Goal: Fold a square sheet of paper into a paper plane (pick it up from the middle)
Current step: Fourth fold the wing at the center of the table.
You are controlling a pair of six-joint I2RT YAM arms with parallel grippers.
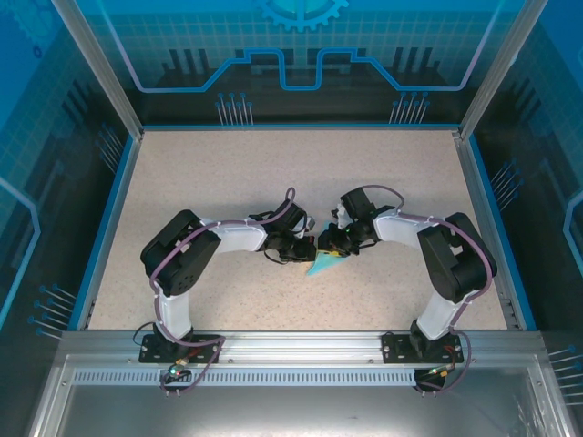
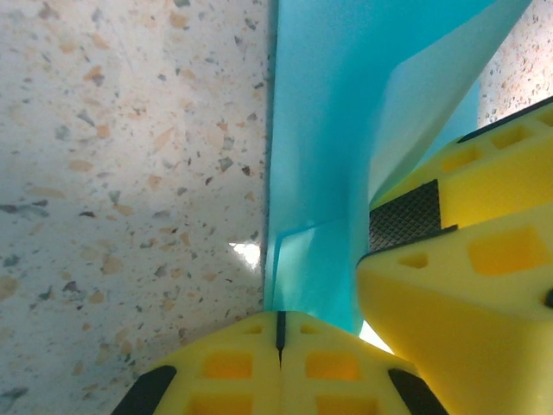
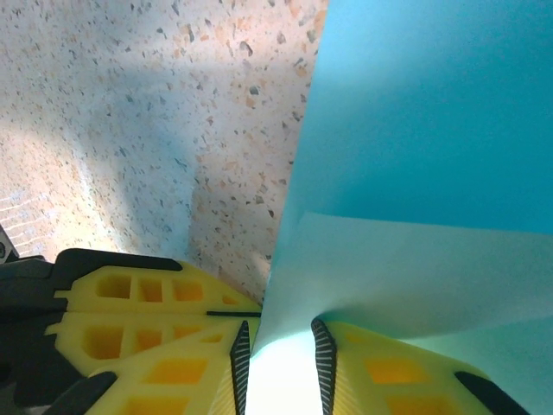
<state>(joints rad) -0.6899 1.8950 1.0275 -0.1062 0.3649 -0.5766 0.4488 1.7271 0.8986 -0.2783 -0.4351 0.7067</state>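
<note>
At table centre, top view: both arms are reaching inward, wrists nearly meeting. Left gripper [image 1: 308,255] and right gripper [image 1: 335,246] are crowding the light-blue sheet [image 1: 323,266]. It is showing as a small cyan wedge just on the bases' side of the fingers, over the speckled table [image 1: 228,182]. Jaws are too small to read here, and I cannot tell whether the sheet is touching the table.

Left wrist view: left gripper [image 2: 279,318] fingers are meeting along a closed seam, and the sheet [image 2: 328,130] is rising straight out of it. They are pinching it, apparently as the anchor. The sheet is standing on edge, with one flap leaning to the right. Right gripper [image 2: 380,229] is sitting at right, its black ribbed pad touching or just beside that flap; cannot tell which.

Right wrist view: right gripper [image 3: 281,346] pads are standing apart with a clear gap, and the sheet's edge is running down into it. The jaws are parted, not clamping. Left gripper [image 3: 233,313] is lying at lower left, its seam shut against the sheet's edge.

Judgement: the left is steadying the crease so the right can take a fresh bite along the fold. The sheet is partly folded, no dart shape yet.
</note>
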